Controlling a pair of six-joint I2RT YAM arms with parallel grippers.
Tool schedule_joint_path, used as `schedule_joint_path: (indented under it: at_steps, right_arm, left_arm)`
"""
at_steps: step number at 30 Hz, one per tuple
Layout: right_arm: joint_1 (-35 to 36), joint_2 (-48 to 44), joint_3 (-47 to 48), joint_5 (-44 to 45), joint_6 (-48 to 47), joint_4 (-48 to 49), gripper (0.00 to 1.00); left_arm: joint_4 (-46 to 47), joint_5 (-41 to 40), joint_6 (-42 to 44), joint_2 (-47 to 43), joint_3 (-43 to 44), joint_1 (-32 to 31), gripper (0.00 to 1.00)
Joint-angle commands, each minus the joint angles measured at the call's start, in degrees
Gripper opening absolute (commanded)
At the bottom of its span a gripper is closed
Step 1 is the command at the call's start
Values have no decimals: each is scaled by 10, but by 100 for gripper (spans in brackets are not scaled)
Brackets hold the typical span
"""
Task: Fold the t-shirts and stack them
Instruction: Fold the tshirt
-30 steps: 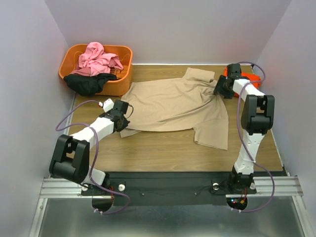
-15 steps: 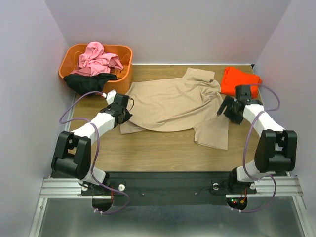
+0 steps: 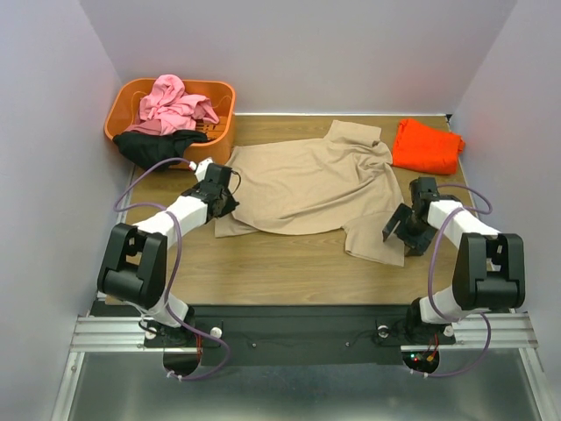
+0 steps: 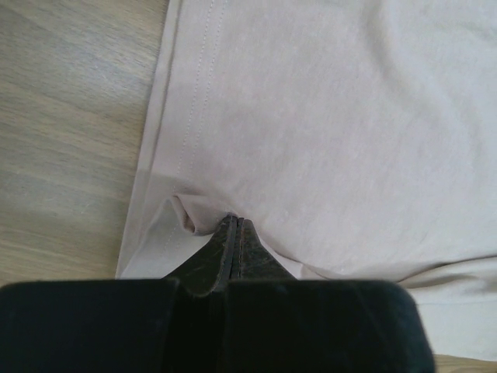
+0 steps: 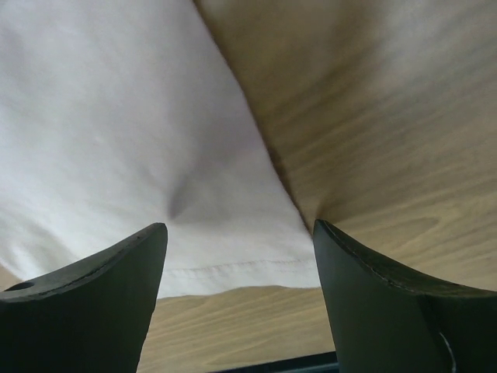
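At the far left corner of the table [image 3: 280, 263] stands an orange basket [image 3: 226, 110], with a crumpled pink t-shirt [image 3: 175, 103] heaped inside it and a black t-shirt [image 3: 158, 145] hanging over its near rim. Just in front of the basket, the left gripper [image 3: 223, 195] reaches low to the left edge of the tan t-shirt [image 3: 307, 184]. In the left wrist view its fingers [image 4: 235, 225] are pressed tight together on a small pucker of the tan cloth [image 4: 326, 116], just inside the stitched hem, with bare wood showing to the left of that hem. The tan t-shirt lies spread across the middle of the table, mostly flat with soft wrinkles, one part bunched toward the far edge and a flap reaching down toward the near right. At the right side of that flap sits the right gripper [image 3: 396, 235], tilted down over the cloth's edge. In the right wrist view its two fingers [image 5: 237, 233] stand wide apart and hold nothing. The shirt's corner [image 5: 101, 116] and stitched hem lie between them, a shallow crease runs in the cloth, and the wood is bare on the right. Farther right, near the far right corner, the orange-red t-shirt [image 3: 427, 145] lies folded in a compact pile, apart from the tan one and from both grippers.
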Motion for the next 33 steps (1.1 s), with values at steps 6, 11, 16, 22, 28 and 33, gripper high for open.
schedule_joint_path:
  at_steps: [6,11,16,22,28,33]
  right_arm:
    - [2,-49,-30,24,22,-41,81]
    - [2,-39,-33,6,24,-47,80]
    - [2,-17,-49,-17,26,-34,75]
    - [2,8,-63,-41,29,-18,66]
    - [2,16,-61,-40,32,-15,49]
    - [2,-7,-53,-37,32,-16,24]
  left_arm:
    - [16,19,25,19,25,4,0]
    - [18,26,26,23,23,4,0]
    - [20,26,26,21,15,3,0]
    - [23,23,26,8,2,4,0]
    - [23,21,23,-2,-8,4,0]
    - [20,21,26,-14,-14,3,0]
